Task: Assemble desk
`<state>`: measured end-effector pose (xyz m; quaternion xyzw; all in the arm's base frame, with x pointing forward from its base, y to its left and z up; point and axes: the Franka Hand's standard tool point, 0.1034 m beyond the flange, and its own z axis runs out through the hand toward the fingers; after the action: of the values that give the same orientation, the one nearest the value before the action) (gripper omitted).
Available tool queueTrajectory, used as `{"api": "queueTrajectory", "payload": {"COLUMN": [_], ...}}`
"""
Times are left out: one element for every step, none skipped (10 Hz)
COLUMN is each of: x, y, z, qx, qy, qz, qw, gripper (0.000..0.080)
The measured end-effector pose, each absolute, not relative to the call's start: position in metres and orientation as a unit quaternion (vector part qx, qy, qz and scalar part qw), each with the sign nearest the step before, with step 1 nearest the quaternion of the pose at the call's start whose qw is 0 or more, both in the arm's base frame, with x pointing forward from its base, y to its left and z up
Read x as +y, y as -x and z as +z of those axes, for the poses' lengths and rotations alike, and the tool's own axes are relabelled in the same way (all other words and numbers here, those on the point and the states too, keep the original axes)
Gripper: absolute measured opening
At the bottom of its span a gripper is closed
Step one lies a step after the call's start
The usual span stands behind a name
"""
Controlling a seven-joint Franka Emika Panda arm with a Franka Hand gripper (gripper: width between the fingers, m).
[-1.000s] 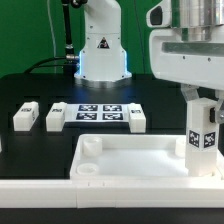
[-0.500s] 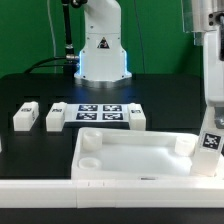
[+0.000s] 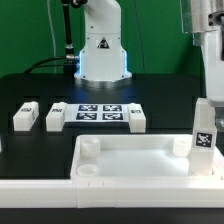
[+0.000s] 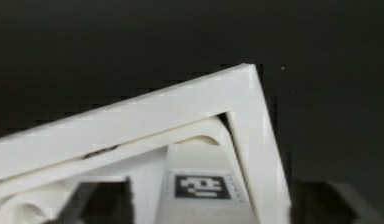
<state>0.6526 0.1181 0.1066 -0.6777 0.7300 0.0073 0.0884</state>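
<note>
Leg (image 4: pixel 203 182) released from pincer (image 4: pixel 207 204), both cropped

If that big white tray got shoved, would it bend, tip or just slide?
Probably stiff: the desk top looks like thick plastic with a raised rim. Lying flat and wide on the table, it would likely slide rather than tip.

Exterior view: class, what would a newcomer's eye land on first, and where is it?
The large white desk top fills the foreground, with a tagged upright leg at its end on the exterior view's right. Behind it, the marker board lies among three loose legs on the black table.
</note>
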Motion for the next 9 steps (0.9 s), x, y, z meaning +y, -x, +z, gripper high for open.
{"api": "queueTrajectory", "payload": {"x": [0.118, 0.119, 0.118, 0.118, 0.118, 0.114, 0.108, 0.107, 0.108], "y": [-0.652, -0.652, -0.652, -0.652, -0.652, -0.648, -0.644, -0.643, -0.646], "z": [0.107, 0.107, 0.106, 0.106, 0.106, 0.105, 0.104, 0.104, 0.104], "qx": [0.686, 0.658, 0.634, 0.612, 0.575, 0.502, 0.424, 0.368, 0.327], "qy": [0.722, 0.748, 0.768, 0.786, 0.813, 0.862, 0.905, 0.930, 0.945], "qz": [0.002, -0.001, -0.004, -0.007, -0.011, -0.011, -0.002, 0.006, 0.002], "qw": [0.089, 0.089, 0.088, 0.087, 0.087, 0.072, 0.044, 0.017, 0.013], "gripper": [0.0604, 0.0635, 0.0646, 0.0646, 0.0649, 0.0649, 0.0649, 0.0649, 0.0649]}}
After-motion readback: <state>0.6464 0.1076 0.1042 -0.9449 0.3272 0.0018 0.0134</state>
